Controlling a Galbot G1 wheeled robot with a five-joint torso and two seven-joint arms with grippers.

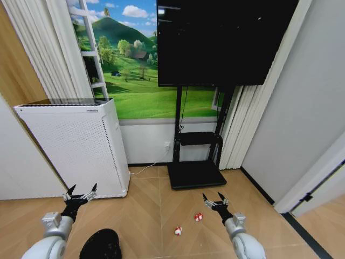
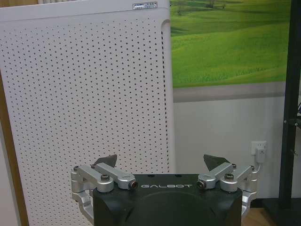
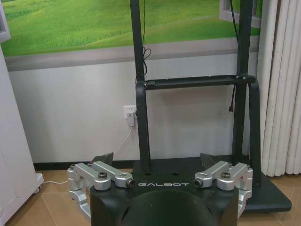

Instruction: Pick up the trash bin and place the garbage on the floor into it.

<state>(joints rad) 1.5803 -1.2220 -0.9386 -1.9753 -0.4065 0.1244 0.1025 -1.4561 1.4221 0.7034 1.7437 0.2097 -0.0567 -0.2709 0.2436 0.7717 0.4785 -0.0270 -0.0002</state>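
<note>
Writing: "GALBOT" reads in pale letters across the black body of each gripper in both wrist views; the air purifier (image 1: 81, 145) carries a small label strip near its top edge, too small to read.
Trash bin (image 1: 100, 244): round and black, sitting low on the floor (image 1: 156, 216) at the bottom of the head view, just beside the left arm; its inside cannot be made out.
Garbage: two crumpled red-and-white scraps, one (image 1: 198, 217) just left of the right gripper's arm, the other (image 1: 178, 230) a little nearer the robot, both lying loose on the floor and apart from the bin.
Left gripper (image 1: 80, 192): hovers above the floor in front of the air purifier's lower corner, fingers spread wide with nothing between them; the left wrist view (image 2: 164, 162) shows both dark fingertips apart, the left one against the perforated white panel, the right one against the wall beside it.
Right gripper (image 1: 214, 198): hovers over the floor short of the black TV stand (image 1: 195, 174), fingers also parted and empty; in the right wrist view (image 3: 159, 160) it faces the stand's base and a white wall socket (image 3: 129, 114).
Floor: light herringbone wood look.
</note>
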